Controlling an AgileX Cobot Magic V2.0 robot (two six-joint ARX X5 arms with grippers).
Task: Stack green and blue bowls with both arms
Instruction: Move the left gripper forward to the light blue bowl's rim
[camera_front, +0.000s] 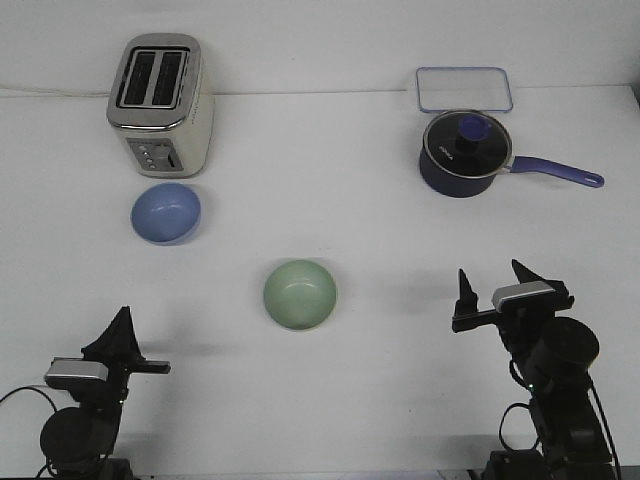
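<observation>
The pale green bowl (300, 294) sits upright and empty on the white table (330, 180), near the middle. The periwinkle blue bowl (166, 212) sits upright and empty to its far left, just in front of the toaster. My left gripper (142, 343) is well above the table at the front left, closed and empty, well short of both bowls. My right gripper (492, 280) is at the front right, open and empty, level with the green bowl and a good way to its right.
A cream and chrome toaster (160, 105) stands at the back left. A dark navy saucepan (465, 152) with a lid and long handle stands at the back right. A clear rectangular lid or tray (464, 88) lies behind it.
</observation>
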